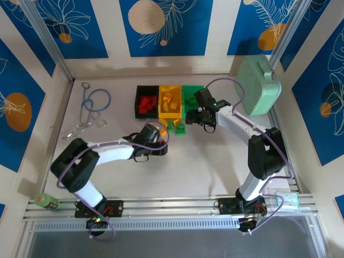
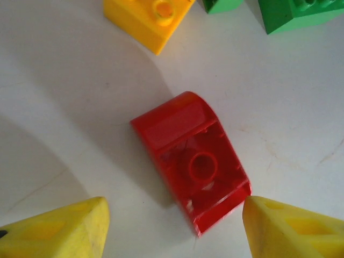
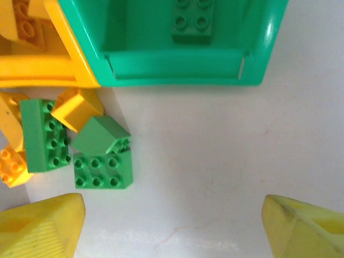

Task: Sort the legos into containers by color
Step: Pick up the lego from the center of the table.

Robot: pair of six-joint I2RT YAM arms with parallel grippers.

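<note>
A red lego (image 2: 191, 161) lies underside up on the white table, just ahead of my left gripper (image 2: 174, 231). That gripper is open; its right fingertip (image 2: 293, 228) is at the brick's near corner and the left one stands well clear. My right gripper (image 3: 172, 226) hangs open over bare table in front of the green bin (image 3: 183, 70), which has a green brick (image 3: 192, 21) inside. Loose green legos (image 3: 102, 171) and yellow legos (image 3: 78, 107) lie to its left by the yellow bin (image 3: 48, 70). The black bin (image 1: 144, 101) contains red bricks.
A large mint-green case (image 1: 258, 86) leans at the back right, close to the right arm. A blue ring with metal tools (image 1: 94, 105) lies at the back left. A green can and a plastic bag (image 1: 285, 200) sit at the near edge.
</note>
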